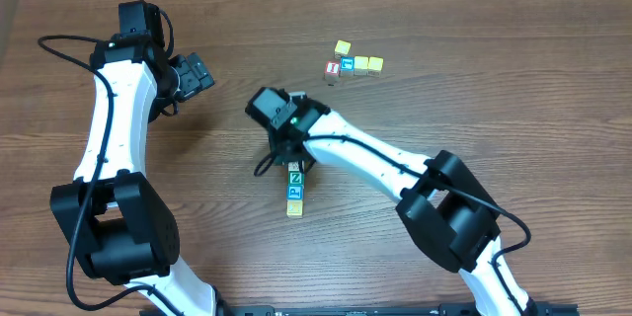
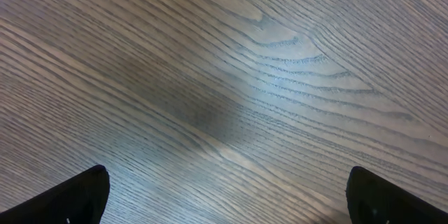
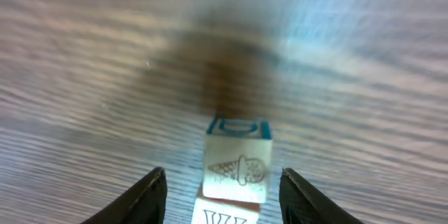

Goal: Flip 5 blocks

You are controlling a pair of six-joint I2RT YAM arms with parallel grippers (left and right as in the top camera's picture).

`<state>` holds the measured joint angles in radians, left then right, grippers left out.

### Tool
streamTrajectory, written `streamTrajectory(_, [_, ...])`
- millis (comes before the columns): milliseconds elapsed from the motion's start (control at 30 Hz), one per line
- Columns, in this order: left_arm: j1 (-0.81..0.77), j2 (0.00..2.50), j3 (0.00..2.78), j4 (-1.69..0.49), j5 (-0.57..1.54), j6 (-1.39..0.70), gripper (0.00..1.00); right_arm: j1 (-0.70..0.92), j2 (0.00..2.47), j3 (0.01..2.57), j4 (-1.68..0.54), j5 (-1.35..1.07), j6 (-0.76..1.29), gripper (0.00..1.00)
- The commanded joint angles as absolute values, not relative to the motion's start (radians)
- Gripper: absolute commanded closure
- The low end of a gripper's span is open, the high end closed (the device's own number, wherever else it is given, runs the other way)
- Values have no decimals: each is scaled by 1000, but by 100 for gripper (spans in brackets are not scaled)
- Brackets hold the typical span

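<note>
R pincer [image 3: 222, 176] approx half open, fingers either side of a whitish block [image 3: 238, 168] w/ an ice-cream cone drawn on the near face and a teal-framed top. Clear gap both sides, so no grip and nothing held. A 2nd whitish block [image 3: 224, 217] w/ faint marks sits touching it on the camera side, cut off by the frame edge. Far tabletop in this view is blurred.

Overhead: R pincer hangs over the upper end of a short row of blocks near mid-tabletop [image 1: 494, 79]. Visible below it, touching in a line running toward the robot base: green Z block [image 1: 294, 177], then teal block [image 1: 294, 193], then pale yellow block [image 1: 294, 208]. The upper end of the row is hidden under the pincer, so can't tell from above how the two whitish ones sit against the Z block.

L pincer [image 2: 227, 175] fully open, empty, only bare wood grain between the fingertips. It's well apart from the row, off to the L side.

Separate cluster toward the far edge, well apart from the row: red-faced cube [image 1: 333, 70] beside blue-faced cube [image 1: 347, 63], plus three yellowish cubes [image 1: 361, 63] next to them.
</note>
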<state>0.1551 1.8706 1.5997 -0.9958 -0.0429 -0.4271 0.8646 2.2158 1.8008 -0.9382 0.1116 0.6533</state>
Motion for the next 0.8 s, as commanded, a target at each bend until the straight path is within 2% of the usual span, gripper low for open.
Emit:
streamTrajectory(0, [157, 1883, 1605, -994, -59, -427, 0, 828, 2188, 1877, -963, 122, 649, 46])
streamTrajectory(100, [157, 1884, 1605, -994, -59, -427, 0, 816, 2188, 1882, -940, 122, 626, 44])
streamTrajectory(167, [157, 1884, 1605, -994, -59, -427, 0, 804, 2188, 1875, -908, 122, 620, 52])
streamTrajectory(267, [157, 1883, 1605, -994, -59, -427, 0, 784, 2192, 1869, -875, 123, 621, 84])
streamTrajectory(300, [157, 1884, 1605, -994, -59, -427, 0, 778, 2197, 1869, -868, 122, 621, 92])
streamTrajectory(333, [157, 1883, 1605, -994, -59, -427, 0, 773, 2202, 1869, -863, 122, 621, 96])
streamTrajectory(767, [157, 1884, 1605, -994, -59, -427, 0, 775, 2257, 1869, -920, 39, 622, 96])
